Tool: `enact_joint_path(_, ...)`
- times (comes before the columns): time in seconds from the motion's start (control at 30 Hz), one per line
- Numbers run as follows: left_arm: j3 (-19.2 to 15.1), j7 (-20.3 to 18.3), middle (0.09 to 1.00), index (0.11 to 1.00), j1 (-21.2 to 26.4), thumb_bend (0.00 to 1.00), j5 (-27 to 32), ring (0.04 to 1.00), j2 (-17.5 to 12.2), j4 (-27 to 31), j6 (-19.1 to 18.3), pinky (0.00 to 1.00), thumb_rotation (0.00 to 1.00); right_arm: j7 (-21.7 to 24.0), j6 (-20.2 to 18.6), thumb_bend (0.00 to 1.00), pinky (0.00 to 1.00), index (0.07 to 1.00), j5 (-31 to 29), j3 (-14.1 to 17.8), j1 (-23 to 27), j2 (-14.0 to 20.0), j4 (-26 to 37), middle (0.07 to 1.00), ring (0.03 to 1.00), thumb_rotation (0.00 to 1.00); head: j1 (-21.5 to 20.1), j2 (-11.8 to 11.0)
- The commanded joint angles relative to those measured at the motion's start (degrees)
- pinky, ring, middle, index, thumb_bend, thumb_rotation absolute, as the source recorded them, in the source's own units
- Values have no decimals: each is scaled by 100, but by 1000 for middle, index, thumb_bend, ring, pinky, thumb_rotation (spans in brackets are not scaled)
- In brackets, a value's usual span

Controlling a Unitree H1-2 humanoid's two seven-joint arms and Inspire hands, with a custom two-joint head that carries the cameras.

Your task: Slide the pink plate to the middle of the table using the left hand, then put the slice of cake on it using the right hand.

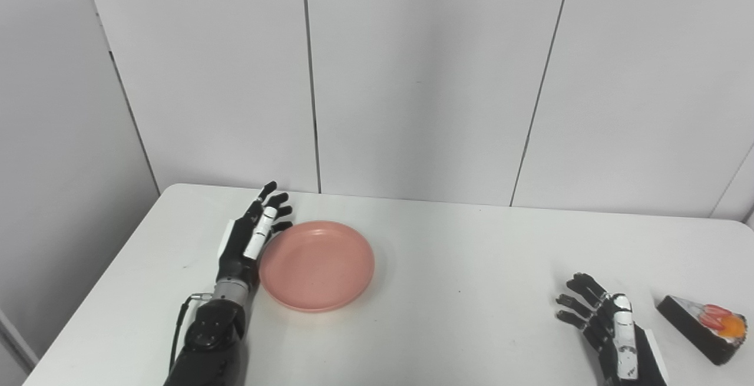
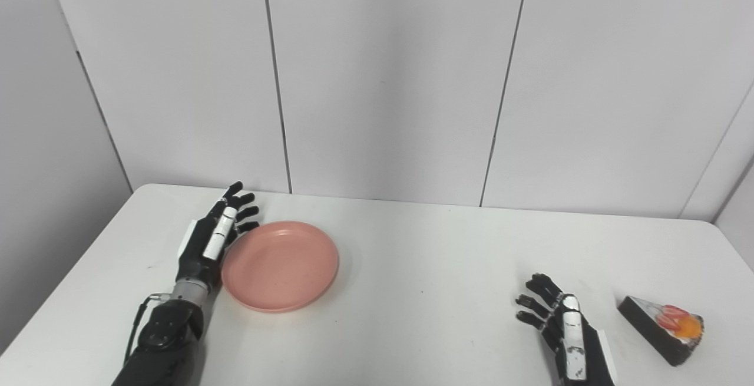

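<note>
The pink plate [image 1: 317, 266] lay left of the frame's centre on the white table [image 1: 459, 292]. The left hand [image 1: 250, 238] stood against its left rim, fingers spread, holding nothing. At lower right, the right hand [image 1: 601, 321] was open beside the cake slice [image 1: 704, 327], not touching it.

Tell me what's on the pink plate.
Nothing: the plate shows bare. The cake lies apart on the table. The left hand covers its left rim.

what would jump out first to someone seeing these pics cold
The pink plate stands out on the white table, left of centre, with the left hand open against its left rim. At the far right lies a dark slice of cake with red and orange topping, the open right hand just beside it.
</note>
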State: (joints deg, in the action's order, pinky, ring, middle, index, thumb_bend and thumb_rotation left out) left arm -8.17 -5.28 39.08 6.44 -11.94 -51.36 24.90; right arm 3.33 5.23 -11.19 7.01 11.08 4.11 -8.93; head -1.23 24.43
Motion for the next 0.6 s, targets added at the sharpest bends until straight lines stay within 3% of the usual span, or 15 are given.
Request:
enact_joint_path(0.0, 24, 44, 857, 880, -169, 644, 21, 819, 160, 66, -64, 730, 788, -29, -160, 848, 701, 782, 26, -97, -461, -224, -265, 805, 745, 1000, -24, 20)
enact_joint_path(0.57, 173, -72, 868, 889, -264, 686, 150, 839, 606, 278, -478, 751, 815, -234, -295, 827, 707, 772, 189, -223, -415, -430, -138, 805, 755, 1000, -544, 102)
